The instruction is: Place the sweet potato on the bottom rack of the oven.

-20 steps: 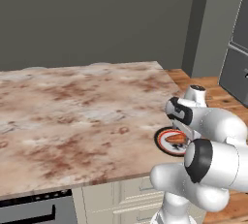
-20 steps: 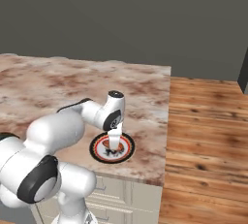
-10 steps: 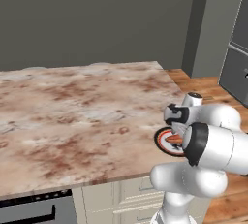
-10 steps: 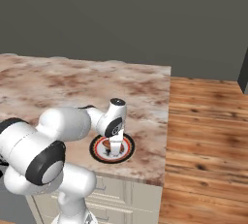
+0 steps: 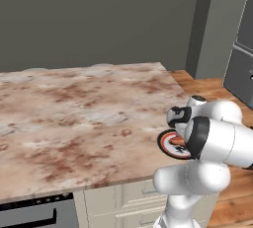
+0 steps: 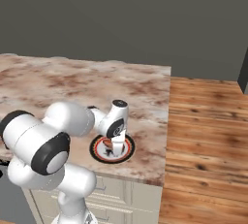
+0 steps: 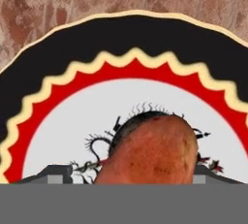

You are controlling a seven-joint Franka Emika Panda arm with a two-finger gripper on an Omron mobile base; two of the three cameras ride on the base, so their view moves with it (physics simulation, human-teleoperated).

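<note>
The sweet potato (image 7: 150,150) is a reddish-orange tuber lying on the white centre of a round plate (image 7: 121,39) with a black and red rim. The plate (image 6: 99,154) sits near the counter's front right corner. My gripper (image 6: 116,146) points straight down onto it. In the hand view the gripper (image 7: 128,177) straddles the sweet potato, one dark fingertip (image 7: 55,175) on each side. Whether the tips press on it I cannot tell. In the left base view my arm covers the right part of the plate (image 5: 168,143). The oven's bottom rack is out of view.
The mottled brown stone counter (image 5: 74,108) stretches left and back from the plate. Its right edge (image 6: 167,121) drops to a wooden floor (image 6: 208,136). A dark appliance front with a handle (image 5: 34,217) sits below the counter. Tall dark appliances (image 5: 242,59) stand at the far right.
The hand has sunk lower onto the plate, and the elbow has moved up. The plate and counter have not moved.
</note>
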